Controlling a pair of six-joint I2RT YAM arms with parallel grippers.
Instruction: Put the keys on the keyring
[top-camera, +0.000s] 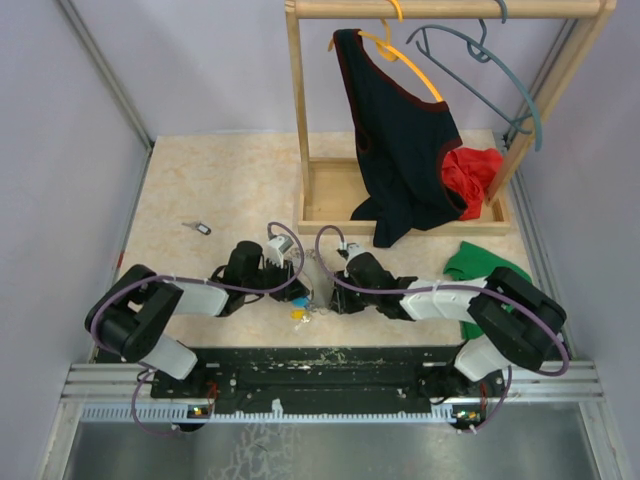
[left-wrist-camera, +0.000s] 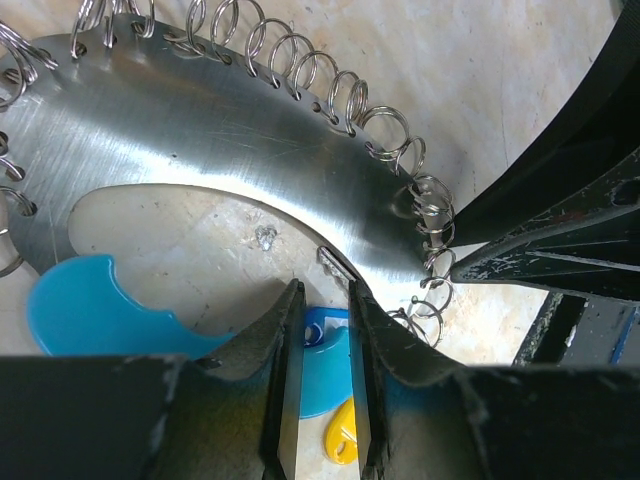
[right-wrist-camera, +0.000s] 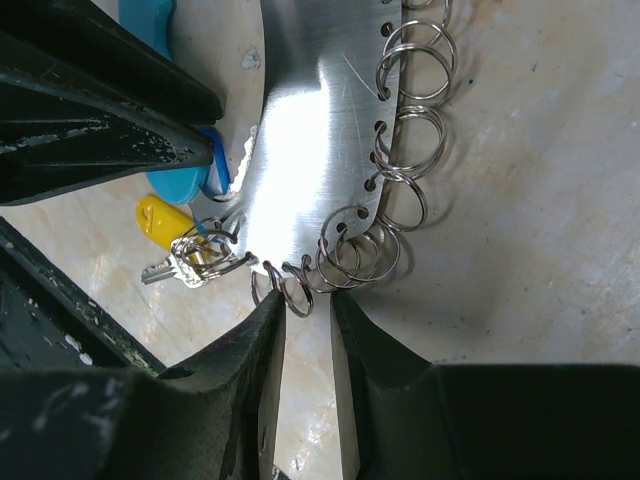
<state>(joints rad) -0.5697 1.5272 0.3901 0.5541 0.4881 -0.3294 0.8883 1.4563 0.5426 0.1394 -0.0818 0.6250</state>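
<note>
Prob threading: left gripper (left-wrist-camera: 325, 290) & right gripper (right-wrist-camera: 305, 300) jaws narrowly apart at loop-edged crescent steel keyring (right-wrist-camera: 300, 150), grip unclear; next prob seat small yellow-headed metal key (right-wrist-camera: 162, 222) beside it on a loop

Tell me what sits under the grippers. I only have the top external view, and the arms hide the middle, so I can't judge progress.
Observer: The keyring is a shiny metal crescent with small split rings along its outer rim.
Operator: Is any key on it?
Observer: A yellow-headed key lies beside the rim. Its own ring cluster meets the plate's edge, but I can't tell whether it is threaded on.
Operator: Where is the right gripper?
Observer: The right gripper has its fingertips apart, on either side of one ring at the rim.
</note>
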